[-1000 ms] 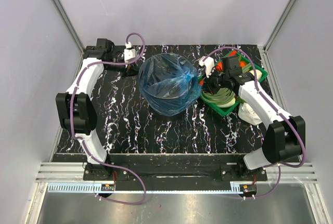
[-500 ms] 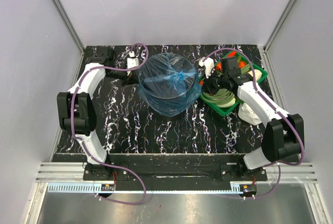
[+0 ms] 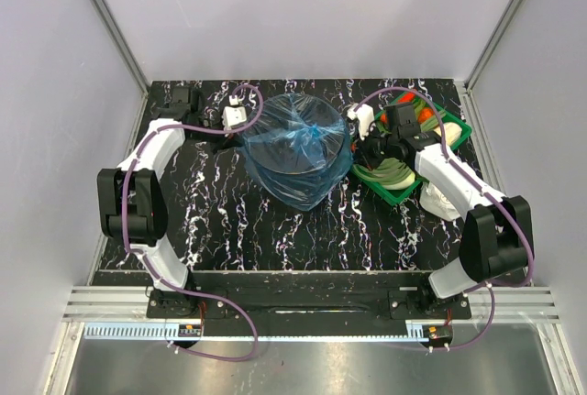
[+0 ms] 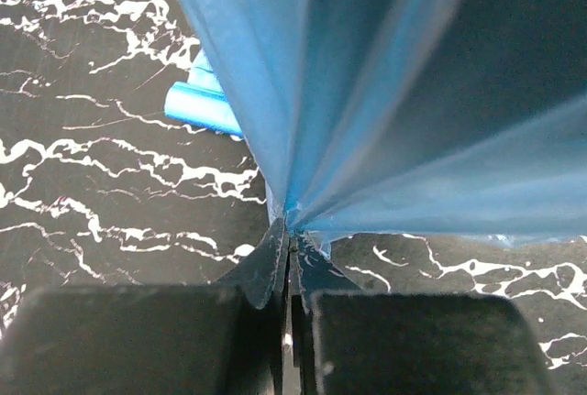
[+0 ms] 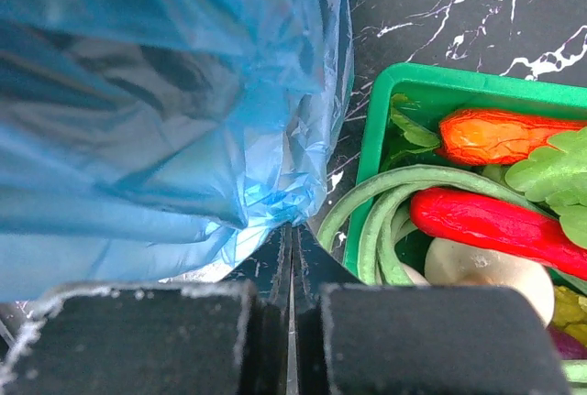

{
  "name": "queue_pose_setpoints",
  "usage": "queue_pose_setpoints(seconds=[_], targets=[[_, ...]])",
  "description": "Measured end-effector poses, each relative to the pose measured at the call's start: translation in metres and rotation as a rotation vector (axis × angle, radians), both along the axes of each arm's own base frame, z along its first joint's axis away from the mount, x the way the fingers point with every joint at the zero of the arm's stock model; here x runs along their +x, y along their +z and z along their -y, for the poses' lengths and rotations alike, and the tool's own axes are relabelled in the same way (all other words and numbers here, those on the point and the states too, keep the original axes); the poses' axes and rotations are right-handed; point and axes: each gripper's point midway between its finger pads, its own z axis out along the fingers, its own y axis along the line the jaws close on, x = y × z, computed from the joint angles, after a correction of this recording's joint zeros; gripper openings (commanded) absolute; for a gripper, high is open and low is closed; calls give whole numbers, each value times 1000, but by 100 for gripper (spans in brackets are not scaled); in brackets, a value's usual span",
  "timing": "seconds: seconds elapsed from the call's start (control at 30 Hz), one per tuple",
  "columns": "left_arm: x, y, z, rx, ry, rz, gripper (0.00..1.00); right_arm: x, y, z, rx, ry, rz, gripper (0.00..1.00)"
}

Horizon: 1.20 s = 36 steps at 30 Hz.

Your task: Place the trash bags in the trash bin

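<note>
Jaws of your left gripper (image 4: 290,262) and right gripper (image 5: 292,253) both clamp bag (image 3: 307,189) film stretched over the bin (image 3: 286,150) on the surface (image 3: 220,221). Bin shows only dimly through film. Only left wrist shows a blue roll (image 4: 197,106).

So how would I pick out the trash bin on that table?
Start at the middle of the black marbled table. The trash bin is the tall black cylinder with a blue trash bag draped over it; the green tray beside it is low and rectangular.

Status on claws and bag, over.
Left claw shut on trash bag edge; right claw shut on opposite edge. Bag draped over trash bin. Vegetable tray beside right claw.
</note>
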Motion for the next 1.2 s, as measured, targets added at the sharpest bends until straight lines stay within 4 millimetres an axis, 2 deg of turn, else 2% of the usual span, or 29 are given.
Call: queue_pose_setpoints(seconds=[0.5, 0.87, 1.07, 1.2], targets=[[15, 5, -9, 43, 52, 71, 0, -1, 5, -3, 5, 2, -2, 0], [19, 8, -23, 42, 95, 77, 0, 9, 64, -6, 42, 5, 125, 0], [18, 19, -25, 32, 109, 94, 0, 6, 62, -5, 35, 9, 116, 0], [20, 20, -34, 31, 131, 99, 0, 3, 53, -4, 29, 11, 98, 0]])
